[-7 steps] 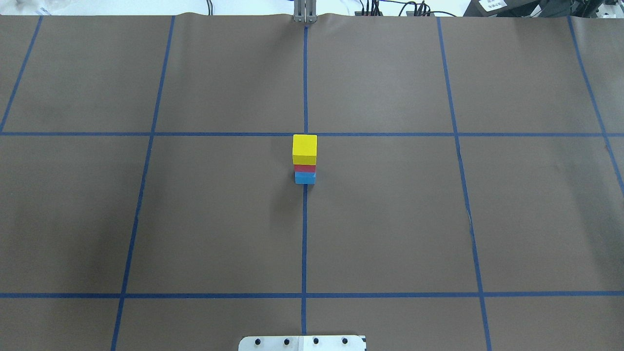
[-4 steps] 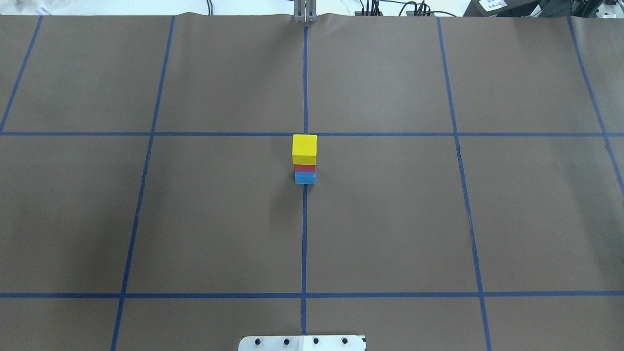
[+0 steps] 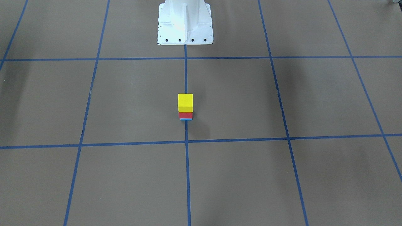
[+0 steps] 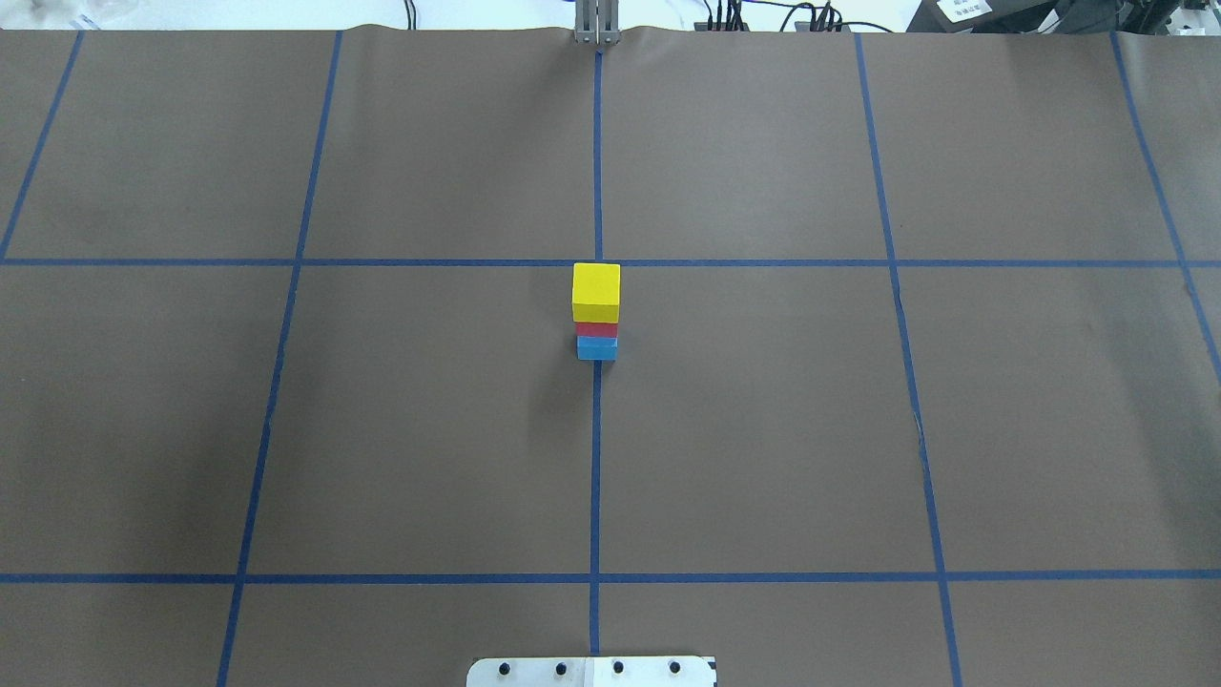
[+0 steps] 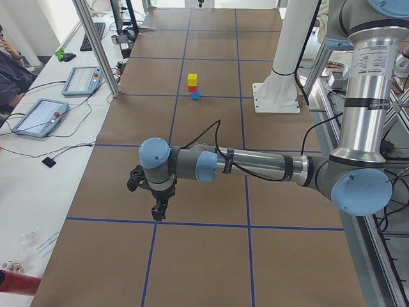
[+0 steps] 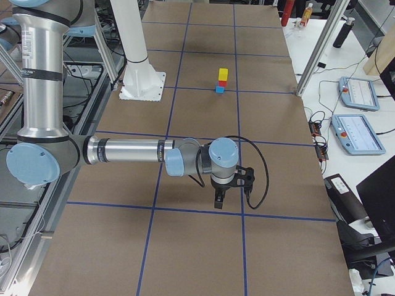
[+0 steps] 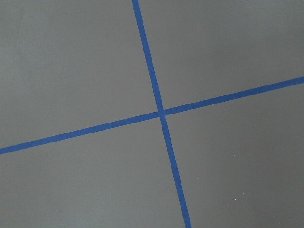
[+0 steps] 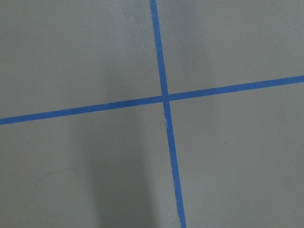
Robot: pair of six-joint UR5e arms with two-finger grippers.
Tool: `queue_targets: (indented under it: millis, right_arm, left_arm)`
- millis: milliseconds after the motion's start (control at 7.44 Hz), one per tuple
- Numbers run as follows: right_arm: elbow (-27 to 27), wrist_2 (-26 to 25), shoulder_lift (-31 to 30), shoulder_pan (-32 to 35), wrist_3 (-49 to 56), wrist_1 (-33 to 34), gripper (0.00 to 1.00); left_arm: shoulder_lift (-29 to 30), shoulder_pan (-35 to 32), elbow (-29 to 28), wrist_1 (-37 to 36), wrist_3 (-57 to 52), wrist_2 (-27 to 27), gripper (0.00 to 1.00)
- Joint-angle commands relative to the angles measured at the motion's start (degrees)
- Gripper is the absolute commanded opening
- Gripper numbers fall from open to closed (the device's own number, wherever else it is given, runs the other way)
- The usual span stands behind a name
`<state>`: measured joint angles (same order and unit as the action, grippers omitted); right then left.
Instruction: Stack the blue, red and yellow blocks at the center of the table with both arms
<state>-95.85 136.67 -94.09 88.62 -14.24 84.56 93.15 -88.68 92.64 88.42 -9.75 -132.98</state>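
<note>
At worktop [image 4: 763, 458] centre, on blue tape line [image 4: 595, 458]: blue block [image 4: 596, 350] at bottom, red block [image 4: 596, 329] on it, yellow block [image 4: 596, 291] on top, upright. Stacking looks done; nothing seems left. Left pincer [image 5: 157, 210] and right pincer [image 6: 218, 201] hang well apart from blocks; released or clenched, cannot tell, only side views show them. Front view hides most of blue block.

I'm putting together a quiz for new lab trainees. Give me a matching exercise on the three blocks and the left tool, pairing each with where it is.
1. yellow block
2. red block
3. blue block
4. left tool

A. lowest of the three
B. over a tape crossing, far from the blocks
C. between the other two blocks
D. topmost

Pairs: 1-D, 2-C, 3-A, 4-B
</note>
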Motion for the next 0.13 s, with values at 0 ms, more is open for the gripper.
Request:
queue_targets:
  millis: [0]
  right_arm:
    - [-0.04,0.00,-0.04,0.06,0.00,0.00,0.99]
  left_arm:
    - [0.02,0.00,-0.01,0.00,0.00,0.00,1.00]
